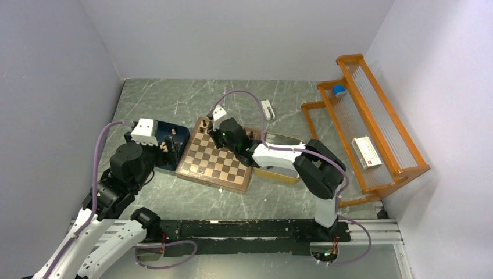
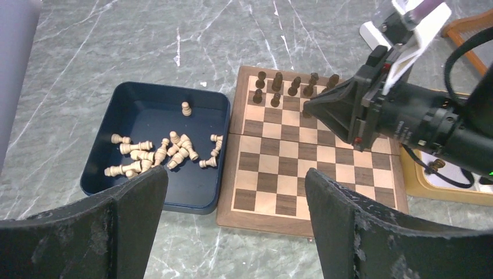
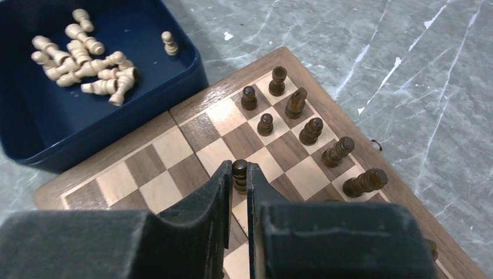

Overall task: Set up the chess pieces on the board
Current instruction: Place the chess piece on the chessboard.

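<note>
So the right jaws are pinched tight on one dark pawn (image 3: pixel 239 174), with its round head poking out just above the fingertips. They're low over the board (image 3: pixel 152 160), a little in from its far edge. The pawn's base is lifted off the board.

The other dark chess pieces (image 3: pixel 311 131) stand upright along the board's far side. More than five run in a line along the far edge, starting at the left corner square. Two more are in the next row, on the two leftmost squares.

The board itself lies about mid-surface (image 1: pixel 174 99), turned a bit at an angle. A blue tray (image 2: pixel 145 102) is right up against its left edge, with a heap of light pieces (image 2: pixel 157 154) lying on their sides in it. One light pawn (image 2: pixel 185 108) stands on its own near the tray's far wall.

The left jaws are spread wide with nothing between them. They hang above the near edge of the blue tray and the board's near left corner.

A yellow-rimmed tray (image 1: pixel 279 173) is just beside the board's right edge, partly hidden by the right arm. An orange rack (image 1: pixel 372 133) stands along the right edge of the surface.
</note>
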`<state>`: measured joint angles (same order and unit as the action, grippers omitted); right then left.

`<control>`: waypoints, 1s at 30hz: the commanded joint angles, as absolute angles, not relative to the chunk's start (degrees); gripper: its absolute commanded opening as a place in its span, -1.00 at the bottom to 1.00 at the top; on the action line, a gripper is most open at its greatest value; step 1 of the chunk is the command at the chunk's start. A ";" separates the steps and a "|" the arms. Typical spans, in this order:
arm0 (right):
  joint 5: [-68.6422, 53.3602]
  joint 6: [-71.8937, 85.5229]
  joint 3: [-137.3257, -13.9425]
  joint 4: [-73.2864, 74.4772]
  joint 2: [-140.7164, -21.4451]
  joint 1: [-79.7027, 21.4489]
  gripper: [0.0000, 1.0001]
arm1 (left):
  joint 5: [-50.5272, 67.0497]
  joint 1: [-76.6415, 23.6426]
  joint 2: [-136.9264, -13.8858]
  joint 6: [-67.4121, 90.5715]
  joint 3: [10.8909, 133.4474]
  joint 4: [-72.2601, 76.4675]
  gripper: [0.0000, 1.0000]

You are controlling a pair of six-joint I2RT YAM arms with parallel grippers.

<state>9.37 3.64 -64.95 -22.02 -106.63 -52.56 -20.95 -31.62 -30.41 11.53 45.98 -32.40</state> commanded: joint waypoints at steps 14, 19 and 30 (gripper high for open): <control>20.16 3.71 -66.78 -30.91 -114.69 -54.55 -0.81 | -22.47 -31.93 -28.65 10.64 46.50 -32.52 0.83; 19.54 4.04 -66.51 -31.62 -115.55 -54.75 -0.80 | -22.37 -31.89 -28.69 10.55 46.45 -32.43 0.83; 22.59 4.87 -68.01 -32.28 -118.45 -54.83 -0.79 | -22.74 -31.92 -28.27 10.65 46.49 -32.52 0.83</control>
